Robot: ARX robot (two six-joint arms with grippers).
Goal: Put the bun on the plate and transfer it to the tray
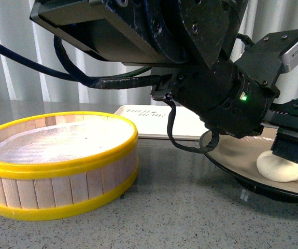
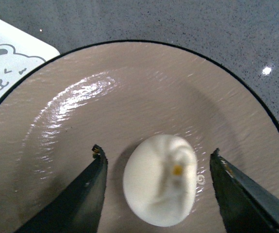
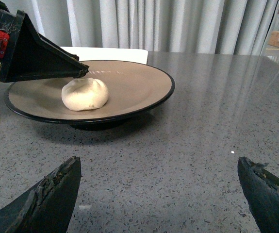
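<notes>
the bun [image 2: 159,179] sits on the beige plate [image 2: 129,87], off its centre. the left gripper [image 2: 155,150] hangs over it, jaws spread wide, one each side and neither touching. the right gripper [image 3: 157,162] gapes wide above the grey table [image 3: 202,136] near the plate. the tray [image 2: 6,63] lies just beside the plate's rim.

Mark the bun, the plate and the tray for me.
bun [image 2: 161,179], left wrist view, middle of its pleated top.
plate [image 3: 134,92], right wrist view, bare inside surface beside the bun.
tray [image 1: 138,127], front view, bare near part of its surface.
</notes>
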